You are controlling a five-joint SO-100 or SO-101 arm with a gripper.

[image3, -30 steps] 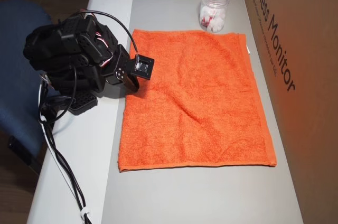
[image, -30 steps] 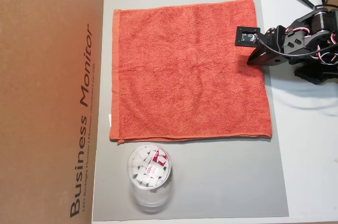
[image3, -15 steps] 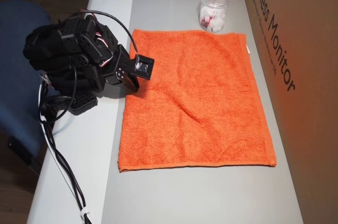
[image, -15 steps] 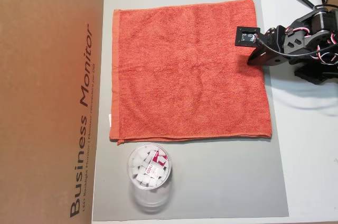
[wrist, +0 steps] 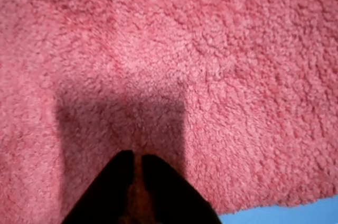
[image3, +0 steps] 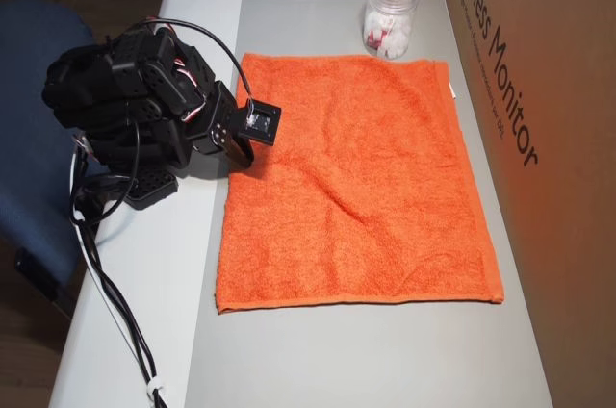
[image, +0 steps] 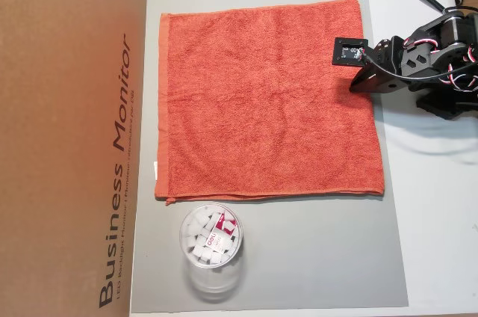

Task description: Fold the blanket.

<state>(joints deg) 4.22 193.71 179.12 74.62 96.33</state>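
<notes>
Brown cardboard box [image: 71,137] fills the left side of an overhead view and bears the dark print "Business Monitor" along its edge. Beside it, the blanket [image: 265,104] lies spread flat and unfolded on a grey mat [image: 299,257] on the white table [image: 441,220], one hemmed edge close to the box. At the blanket's opposite edge the black arm [image3: 125,105] sits folded low over its base, its wrist reaching just over the cloth with a small square camera module [image: 349,51] on top. A clear plastic jar [image: 211,246] of white wrapped pieces stands near a blanket corner, its red label too small to read. In the wrist view the dark fingers [wrist: 119,182] point down at the terry pile, nearly closed with only a thin slit between them, gripping nothing.
</notes>
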